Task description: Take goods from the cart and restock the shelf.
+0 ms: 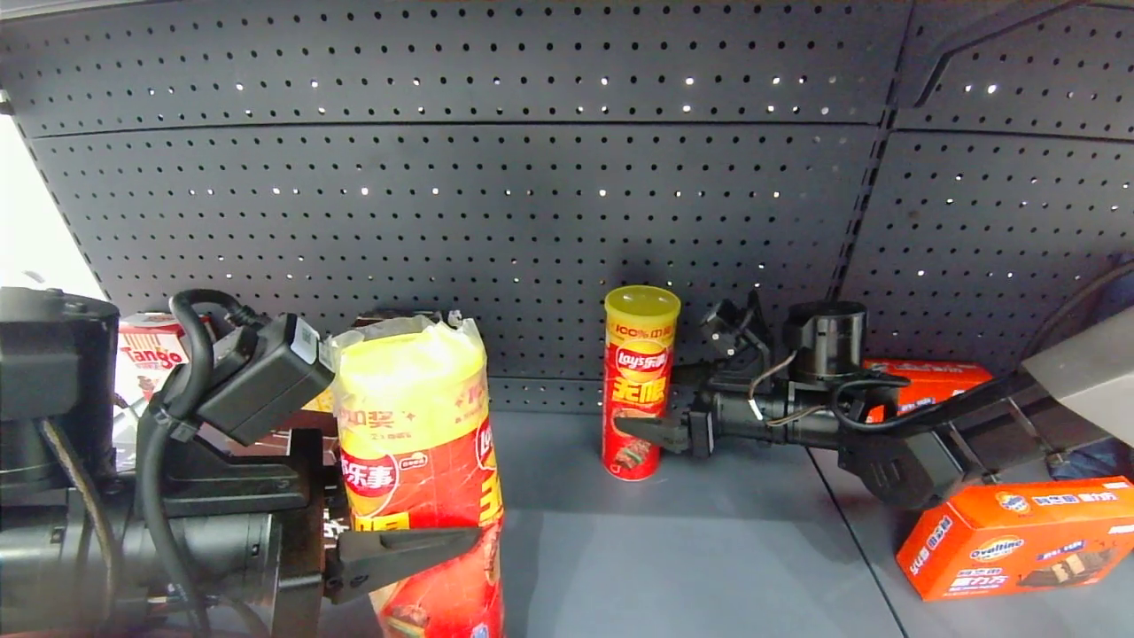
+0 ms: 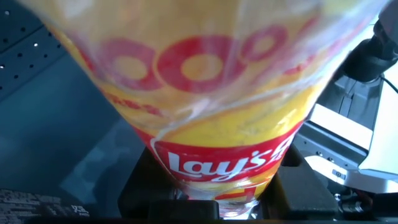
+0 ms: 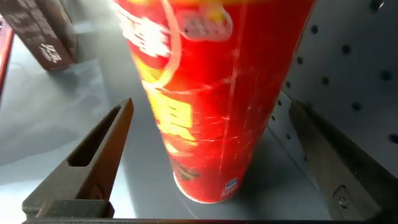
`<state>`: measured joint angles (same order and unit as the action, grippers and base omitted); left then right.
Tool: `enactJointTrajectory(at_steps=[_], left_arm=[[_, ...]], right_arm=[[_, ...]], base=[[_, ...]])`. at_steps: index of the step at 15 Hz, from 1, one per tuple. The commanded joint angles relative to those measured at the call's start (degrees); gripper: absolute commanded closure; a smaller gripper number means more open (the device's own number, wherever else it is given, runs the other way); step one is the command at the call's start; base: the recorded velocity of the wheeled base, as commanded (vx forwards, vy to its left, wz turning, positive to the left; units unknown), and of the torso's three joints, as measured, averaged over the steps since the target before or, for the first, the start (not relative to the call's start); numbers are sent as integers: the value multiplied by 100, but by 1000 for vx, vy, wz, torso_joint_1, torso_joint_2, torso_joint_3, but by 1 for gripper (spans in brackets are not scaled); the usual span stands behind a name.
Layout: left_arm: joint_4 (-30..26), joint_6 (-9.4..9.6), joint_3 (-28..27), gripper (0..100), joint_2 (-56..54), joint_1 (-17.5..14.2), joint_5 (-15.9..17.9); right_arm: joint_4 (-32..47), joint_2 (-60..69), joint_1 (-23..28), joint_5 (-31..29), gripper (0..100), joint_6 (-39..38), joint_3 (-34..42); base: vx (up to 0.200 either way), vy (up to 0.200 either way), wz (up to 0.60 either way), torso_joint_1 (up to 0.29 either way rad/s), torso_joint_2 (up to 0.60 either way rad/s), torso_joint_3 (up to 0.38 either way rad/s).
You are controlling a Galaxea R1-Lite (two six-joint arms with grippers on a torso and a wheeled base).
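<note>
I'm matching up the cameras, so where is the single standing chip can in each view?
Head: chip can centre, upright by the pegboard.
Right wrist: chip can mid-picture, pegboard beside it.
Left wrist: the wrapped multipack instead, pegboard at the edge.
Shared landmark: pegboard.

Black, cable-draped arms (image 1: 797, 424); right claw (image 3: 210, 109) has wedge-shaped fingers (image 3: 93, 168).

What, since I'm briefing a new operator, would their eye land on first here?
The big yellow-and-red wrapped chip pack, held close to the camera in the left claw. Next, the chip can standing upright on the shelf by the pegboard, the right claw open around it, and the orange box lying at right.
</note>
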<state>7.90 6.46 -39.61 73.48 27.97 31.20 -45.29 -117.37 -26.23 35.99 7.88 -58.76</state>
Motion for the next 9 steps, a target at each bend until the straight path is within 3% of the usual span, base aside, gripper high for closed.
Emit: enactJointTrajectory(at_steps=[1,9], left_arm=[[1,-4,23,100,-1,-2,1],[1,-4,261,100,-133,-2,-96]], right_arm=[[-6,-278,-5,5,0,-14,-206],[-112,-770,-84,5,0,-23,-426]], base=[[0,0,0,0,0,0],[0,0,0,0,0,0]])
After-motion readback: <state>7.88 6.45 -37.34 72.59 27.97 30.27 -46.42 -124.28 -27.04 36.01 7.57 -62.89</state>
